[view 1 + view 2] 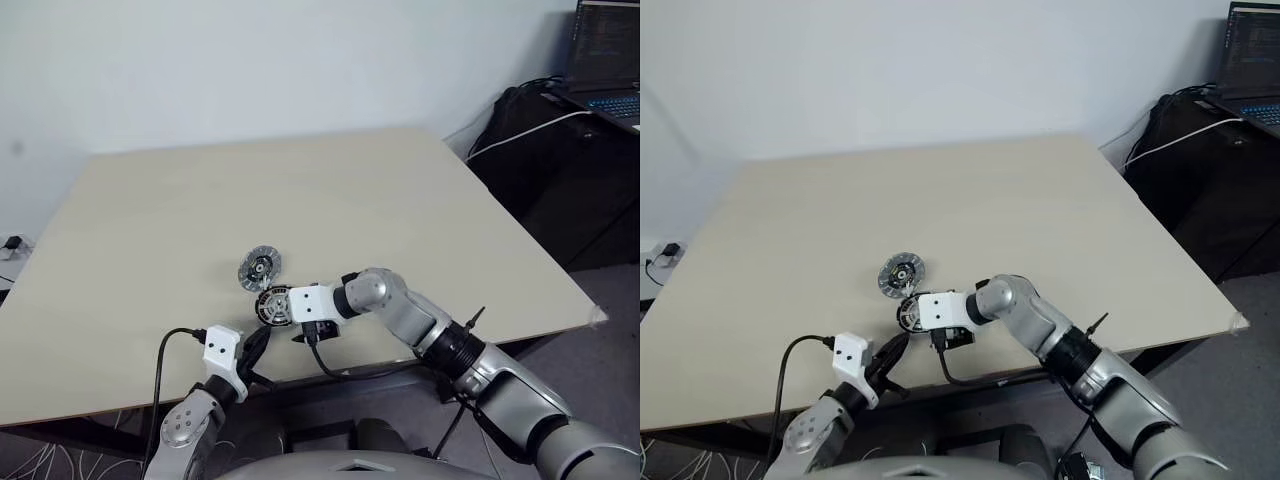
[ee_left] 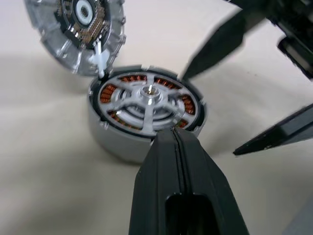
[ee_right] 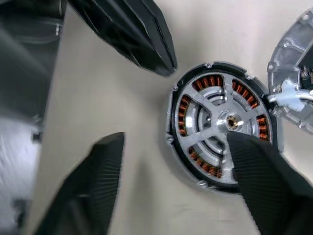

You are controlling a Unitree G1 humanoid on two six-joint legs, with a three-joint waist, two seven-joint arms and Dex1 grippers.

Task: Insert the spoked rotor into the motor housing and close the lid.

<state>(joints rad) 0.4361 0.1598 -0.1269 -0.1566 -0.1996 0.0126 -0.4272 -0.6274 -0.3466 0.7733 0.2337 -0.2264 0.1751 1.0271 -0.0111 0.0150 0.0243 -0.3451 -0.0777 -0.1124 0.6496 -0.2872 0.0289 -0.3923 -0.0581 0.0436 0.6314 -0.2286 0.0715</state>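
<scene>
Lid (image 1: 259,268) leans against motor housing (image 2: 145,110); left tool (image 2: 176,147) touches housing's rim.

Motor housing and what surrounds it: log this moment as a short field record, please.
motor housing: upright on the table, copper windings showing through a spoked silver part seated in its top
open round part: tilted up, leaning on the housing's far rim
left gripper: jaws shut, tips at the housing's near rim
right gripper: jaws open, one finger over the housing's top, one in the air beside it
lid on housing: not yet
</scene>
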